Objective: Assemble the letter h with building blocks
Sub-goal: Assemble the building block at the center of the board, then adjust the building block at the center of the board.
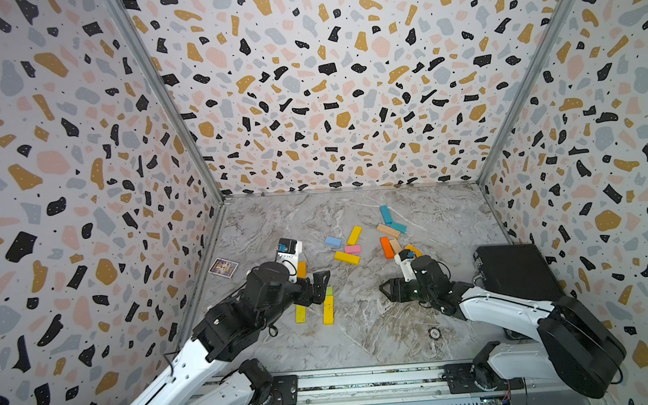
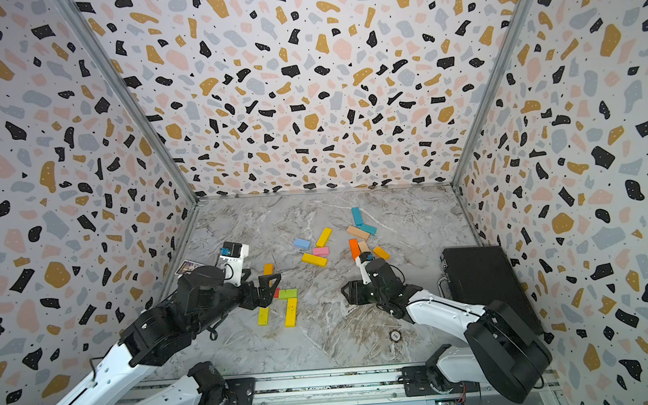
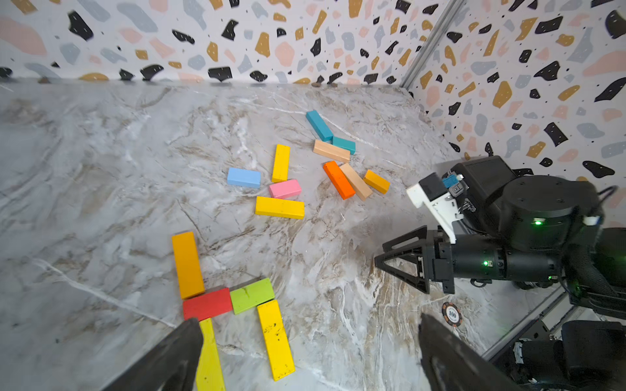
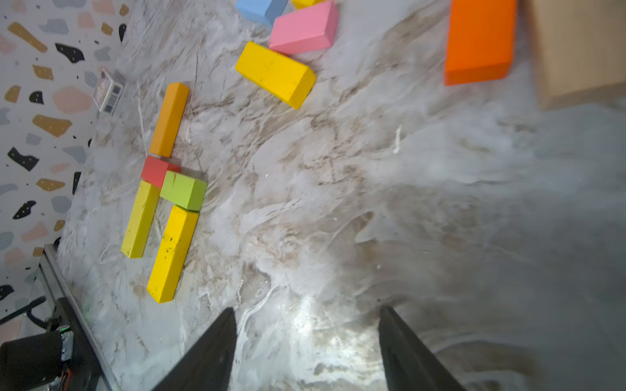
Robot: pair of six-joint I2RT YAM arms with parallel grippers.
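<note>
A marble counter (image 1: pixel 380 323), walled in by speckled panels, carries a black case (image 1: pixel 519 272) at its right edge, while two robot arms reach in from the front edge. The left end effector (image 3: pixel 308 320) hovers over the work with its jaws spread wide and nothing between them. The right end effector (image 4: pixel 306 308), near the counter's middle, stands partly open and likewise empty. The building blocks (image 1: pixel 328 311) that form the letter lie flat between the counter's middle and its left edge. An amber bar (image 3: pixel 187 264), a red block (image 3: pixel 207 303) and a pale yellow bar (image 4: pixel 140 220) run end to end as the stem. A green block (image 3: pixel 252 295) branches off the red one, and a yellow bar (image 3: pixel 276 338) drops from the green as the short leg. The h reads as complete, so the step in hand looks like getting clear of it. Doing that well means keeping the left end effector high: in the left wrist view one finger shows right beside the pale yellow bar, but it hangs well above the stem, where the red block sits slightly askew. Spare blocks (image 3: pixel 279 207) lie scattered toward the rear right corner, a picture card (image 1: pixel 223 267) rests at the left edge, and a poker chip (image 1: pixel 434 333) lies near the front edge.
</note>
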